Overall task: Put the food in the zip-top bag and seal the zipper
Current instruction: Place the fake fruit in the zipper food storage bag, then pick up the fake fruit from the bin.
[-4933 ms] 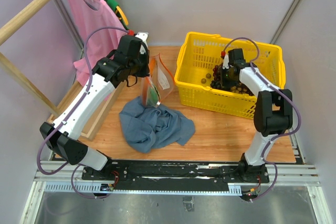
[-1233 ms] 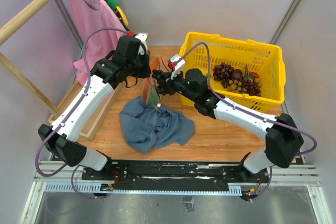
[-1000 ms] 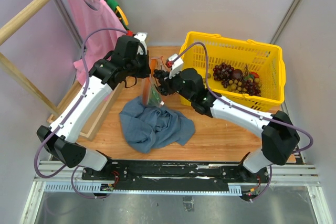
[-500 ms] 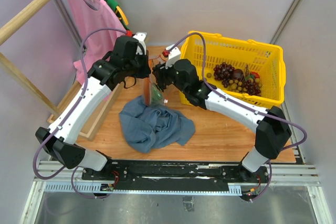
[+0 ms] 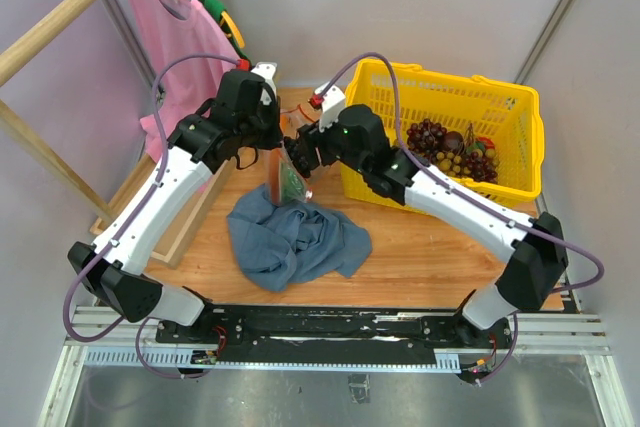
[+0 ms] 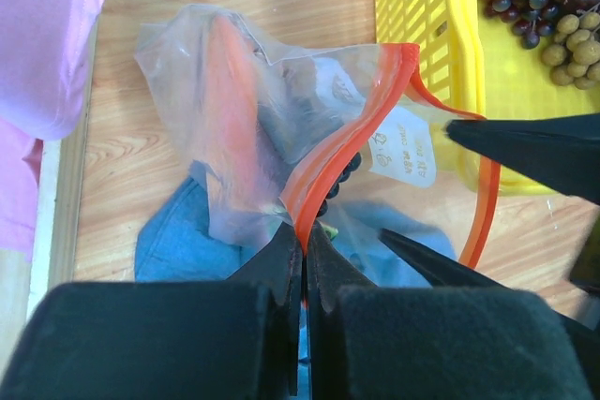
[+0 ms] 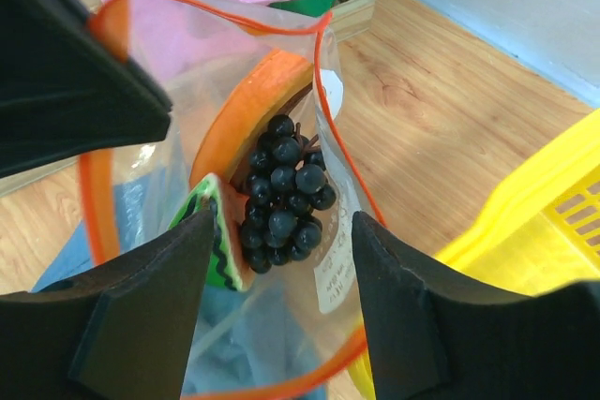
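The left gripper (image 6: 302, 255) was pinched shut on the zipper (image 6: 342, 152) of the one zip-top bag (image 6: 234, 110), held open just beside the yellow basket (image 5: 440, 87). The right gripper (image 7: 281, 231) was spread wide over the bag's mouth. Inside lay one bunch of dark purple grapes (image 7: 284, 196), one fruit wedge (image 7: 225, 138) and one long orange piece. The bag's single white label (image 6: 405, 142) bore writing too small to read.

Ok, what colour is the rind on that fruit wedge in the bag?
The rind is green with dark zigzag stripes, clearest in the right wrist view.
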You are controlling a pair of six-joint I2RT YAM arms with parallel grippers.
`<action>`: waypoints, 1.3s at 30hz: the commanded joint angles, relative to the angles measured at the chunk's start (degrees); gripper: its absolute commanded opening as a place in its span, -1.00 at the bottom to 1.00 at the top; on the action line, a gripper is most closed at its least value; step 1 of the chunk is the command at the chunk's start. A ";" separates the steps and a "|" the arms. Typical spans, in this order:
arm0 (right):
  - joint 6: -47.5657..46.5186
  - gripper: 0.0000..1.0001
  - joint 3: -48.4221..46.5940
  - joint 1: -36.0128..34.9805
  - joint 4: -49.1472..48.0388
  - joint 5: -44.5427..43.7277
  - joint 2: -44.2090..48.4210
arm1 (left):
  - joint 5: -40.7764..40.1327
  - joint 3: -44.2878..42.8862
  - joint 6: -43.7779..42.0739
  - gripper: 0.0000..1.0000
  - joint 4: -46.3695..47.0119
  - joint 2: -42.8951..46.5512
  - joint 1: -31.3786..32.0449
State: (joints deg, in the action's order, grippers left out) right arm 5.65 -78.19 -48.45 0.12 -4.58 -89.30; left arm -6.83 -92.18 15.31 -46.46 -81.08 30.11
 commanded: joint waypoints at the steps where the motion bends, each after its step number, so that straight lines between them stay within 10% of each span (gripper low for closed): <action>1: -3.27 0.24 -4.86 1.60 10.77 2.62 5.35 | -1.14 -0.11 -0.19 -0.99 2.10 1.03 -0.40; 15: -3.15 0.32 -7.97 20.60 33.10 -4.35 9.11 | -1.12 0.60 -0.88 -0.99 2.86 0.79 -0.66; 39: -0.25 0.35 -1.32 42.85 5.69 -2.07 -16.05 | -0.82 1.04 -1.63 -0.99 3.13 0.45 -0.75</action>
State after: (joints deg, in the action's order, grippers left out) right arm 6.02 -76.47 -6.72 9.06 -9.13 -100.53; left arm -7.84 -91.39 14.37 -46.35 -81.10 29.71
